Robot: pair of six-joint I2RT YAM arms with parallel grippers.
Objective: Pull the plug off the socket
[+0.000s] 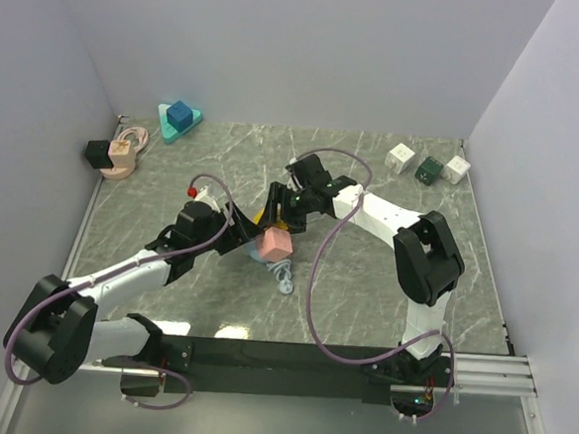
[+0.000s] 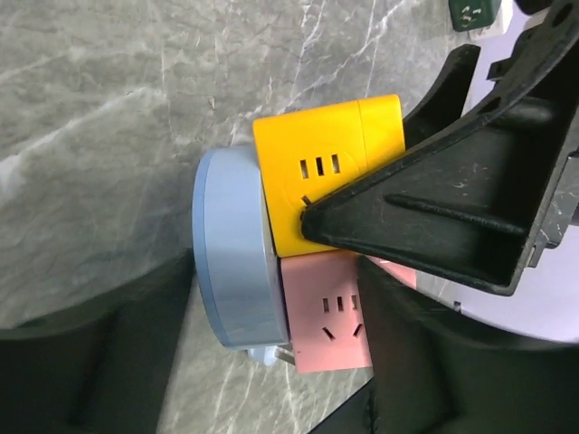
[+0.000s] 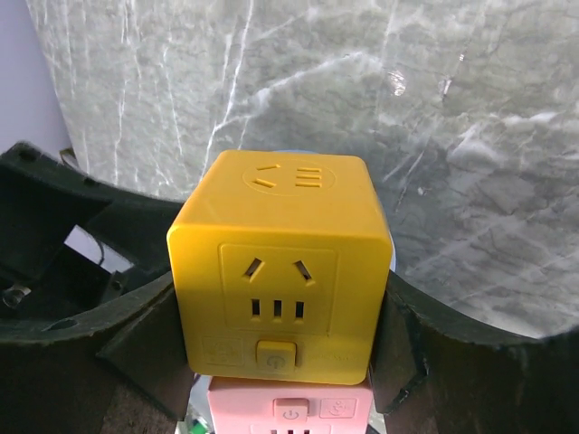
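A yellow socket cube and a pink socket cube sit side by side against a pale blue round body. A small blue plug with a metal prong shows at the pink cube's lower edge. My right gripper is shut on the yellow cube, one black finger on each side. My left gripper straddles the pink cube and the blue body. One finger lies close to the pink cube. Bare marble shows between the other finger and the blue body.
A pale blue cord trails toward the near edge. Back left stand a teal triangle with a blue cube, a pink reel and a black cube. Back right sit three small cubes. Walls enclose three sides.
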